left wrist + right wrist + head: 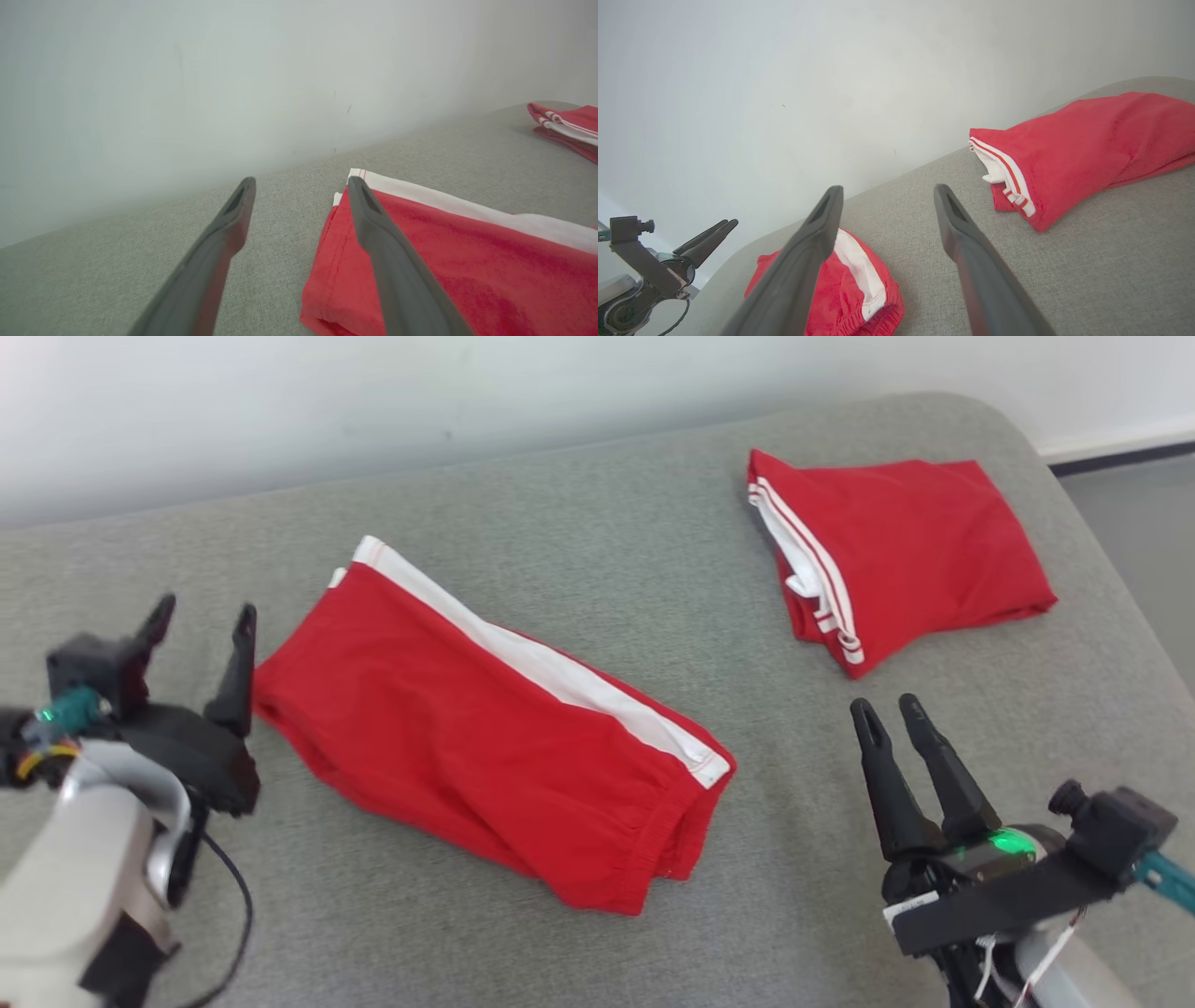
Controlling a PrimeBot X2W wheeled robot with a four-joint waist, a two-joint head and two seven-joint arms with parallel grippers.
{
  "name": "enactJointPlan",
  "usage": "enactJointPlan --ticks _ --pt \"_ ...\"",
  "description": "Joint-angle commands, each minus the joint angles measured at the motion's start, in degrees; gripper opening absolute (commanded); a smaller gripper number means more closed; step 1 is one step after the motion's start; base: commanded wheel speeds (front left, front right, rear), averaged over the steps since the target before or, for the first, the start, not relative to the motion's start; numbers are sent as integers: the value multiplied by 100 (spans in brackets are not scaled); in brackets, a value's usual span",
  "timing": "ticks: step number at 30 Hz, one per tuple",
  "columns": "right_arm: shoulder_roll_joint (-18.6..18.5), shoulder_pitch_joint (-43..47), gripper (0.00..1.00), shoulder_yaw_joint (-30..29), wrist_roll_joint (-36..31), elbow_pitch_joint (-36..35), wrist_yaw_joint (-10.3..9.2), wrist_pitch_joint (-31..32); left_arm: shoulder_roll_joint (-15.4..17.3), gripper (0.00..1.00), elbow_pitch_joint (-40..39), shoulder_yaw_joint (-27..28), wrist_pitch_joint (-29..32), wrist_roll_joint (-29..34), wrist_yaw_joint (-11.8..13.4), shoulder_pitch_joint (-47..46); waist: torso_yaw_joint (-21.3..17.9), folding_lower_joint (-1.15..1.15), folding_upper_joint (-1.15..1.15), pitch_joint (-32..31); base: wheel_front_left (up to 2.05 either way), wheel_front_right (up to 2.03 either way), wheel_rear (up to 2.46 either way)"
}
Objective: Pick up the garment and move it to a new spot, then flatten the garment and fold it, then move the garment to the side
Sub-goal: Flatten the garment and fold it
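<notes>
The garment (485,728), red shorts with a white side stripe, lies folded flat on the grey cushion between my two grippers. My left gripper (207,609) stands open just off its left end, nothing between the fingers. In the left wrist view that gripper (301,182) hovers over the garment's (467,261) hem corner, with one finger above the cloth. My right gripper (887,706) is open and empty, to the right of the waistband end. In the right wrist view the gripper (887,189) looks past the elastic waistband of the garment (845,303).
A second folded red garment (896,555) with white stripes lies at the back right; it also appears in the wrist views (567,126) (1083,144). The grey cushion (597,523) meets a white wall behind and drops off at the right edge. My left gripper (730,223) appears far left.
</notes>
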Motion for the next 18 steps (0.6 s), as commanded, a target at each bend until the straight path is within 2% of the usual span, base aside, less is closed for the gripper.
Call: enactJointPlan --ticks 1,4,5,8,11,18 --pt "224 207 100 -205 -299 -104 -10 -9 -89 100 -78 40 -44 -11 67 204 115 1 1 -74 0 0 0" --pt "514 422 100 -524 -916 -273 -10 -9 -164 100 -186 140 -71 -48 161 393 158 1 1 -67 0 0 0" --pt "514 422 100 -524 -916 -273 -10 -9 -164 100 -186 140 -71 -48 161 393 158 1 1 -67 0 0 0" --pt "866 648 100 -785 -1343 -390 -10 -9 -291 100 -209 166 -67 -83 196 574 194 1 1 -46 0 0 0" --pt "1158 840 100 -983 -1605 -444 -10 -9 -418 100 -51 88 -62 -100 124 637 218 1 1 -25 0 0 0" --pt "1483 1074 100 -1050 -2009 -447 -10 -9 -602 100 607 -35 -46 -90 9 331 126 1 1 49 0 0 0"
